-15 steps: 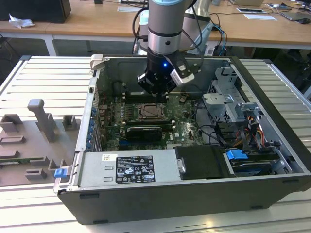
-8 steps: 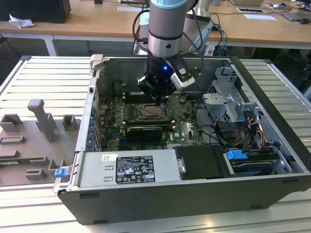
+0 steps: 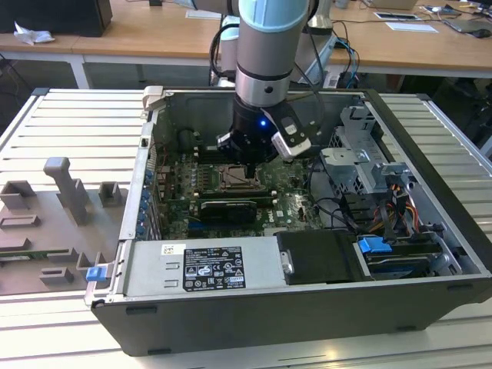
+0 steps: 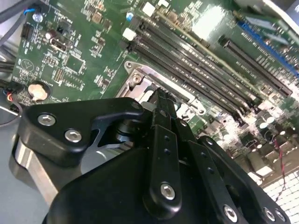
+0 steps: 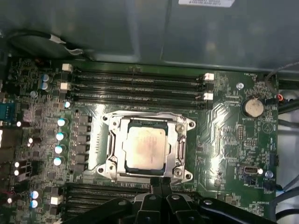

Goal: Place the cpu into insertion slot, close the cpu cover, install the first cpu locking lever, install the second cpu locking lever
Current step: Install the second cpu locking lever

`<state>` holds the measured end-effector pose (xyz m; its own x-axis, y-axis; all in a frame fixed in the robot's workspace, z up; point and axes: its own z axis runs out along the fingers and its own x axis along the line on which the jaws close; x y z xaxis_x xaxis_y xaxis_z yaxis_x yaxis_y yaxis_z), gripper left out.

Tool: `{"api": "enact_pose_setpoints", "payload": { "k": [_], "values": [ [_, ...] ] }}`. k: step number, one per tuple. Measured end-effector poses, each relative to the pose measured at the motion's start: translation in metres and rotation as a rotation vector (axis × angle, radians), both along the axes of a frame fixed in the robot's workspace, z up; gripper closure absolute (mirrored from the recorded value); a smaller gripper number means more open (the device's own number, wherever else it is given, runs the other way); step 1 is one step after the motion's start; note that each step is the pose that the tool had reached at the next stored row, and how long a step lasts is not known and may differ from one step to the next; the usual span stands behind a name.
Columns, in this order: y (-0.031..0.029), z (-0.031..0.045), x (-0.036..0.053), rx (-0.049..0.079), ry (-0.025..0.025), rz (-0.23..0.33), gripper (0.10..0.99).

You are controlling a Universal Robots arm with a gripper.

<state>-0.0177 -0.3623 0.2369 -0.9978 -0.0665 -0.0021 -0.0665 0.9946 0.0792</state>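
In the first wrist view the cpu (image 5: 145,145), a pale square chip, lies flat in the insertion slot (image 5: 145,173) on the green board. The silvery cpu cover (image 5: 115,140) lies down around it, and the chip shows through the cover's cut-out. My gripper (image 5: 161,185) is shut with nothing between its fingers; its tips hover at the socket's edge beside the memory slots. In the second wrist view the gripper (image 4: 159,93) stands over the socket's metal rim (image 4: 135,77). In the exterior view the gripper (image 3: 248,164) hangs just above the socket (image 3: 235,178). Whether the locking levers are latched is unclear.
The open computer case (image 3: 254,323) lies on a slatted table. Long black memory slots (image 5: 135,86) flank the socket. A drive cage (image 3: 361,154) and loose cables (image 3: 400,207) fill the exterior view's right. Grey fixtures (image 3: 65,192) stand on the exterior view's left.
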Motion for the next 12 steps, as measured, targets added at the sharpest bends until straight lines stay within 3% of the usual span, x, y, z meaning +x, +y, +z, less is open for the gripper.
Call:
{"api": "enact_pose_setpoints", "payload": {
  "k": [5, 12],
  "values": [
    [-0.0055, -0.0004, -0.0032, 0.001, -0.0001, 0.0, 0.98],
    [-0.0064, -0.004, -0.0275, 0.001, 0.0, 0.0, 0.98]
  ]
}}
